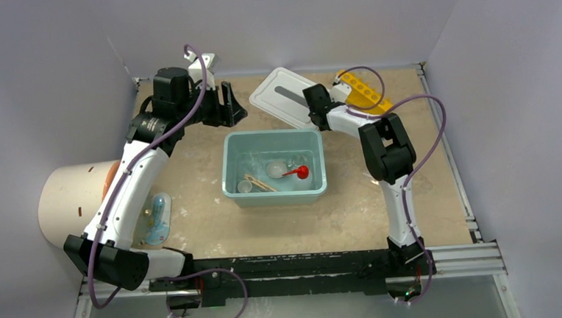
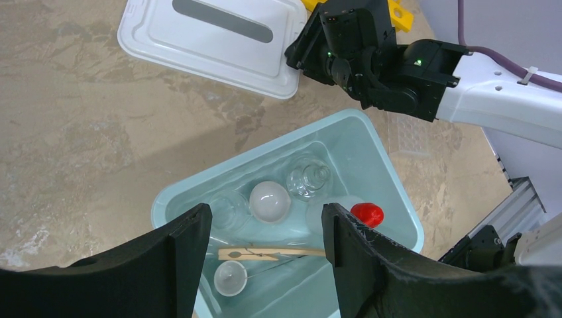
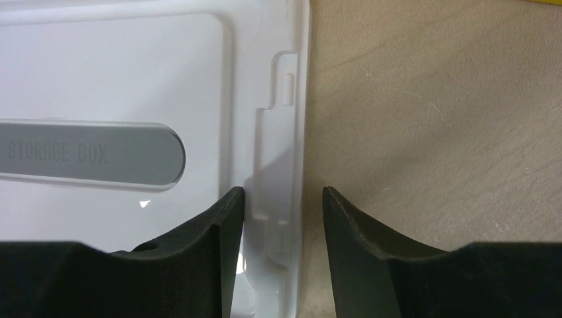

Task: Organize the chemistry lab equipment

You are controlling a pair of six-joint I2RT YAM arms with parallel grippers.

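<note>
My right gripper (image 3: 283, 192) stands spread astride the rim of the white lid (image 3: 132, 66), one finger over it, the other over bare table (image 3: 431, 99) (no pinch that I can see). My left gripper (image 2: 264, 211) hangs spread and empty; below it the teal tub (image 2: 391, 179) holds the squeeze bottle (image 2: 344, 215), small bowls (image 2: 270, 201) and a wooden peg (image 2: 265, 254).

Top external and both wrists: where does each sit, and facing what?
Top external: above, behind the bases, looking down on the table; left arm and right arm show.
Left wrist: on the left arm, looking down into the teal tub past the left tool.
Right wrist: close over the white lid, the right tool straddling the rim.
Shared: every view shows the lid.
</note>
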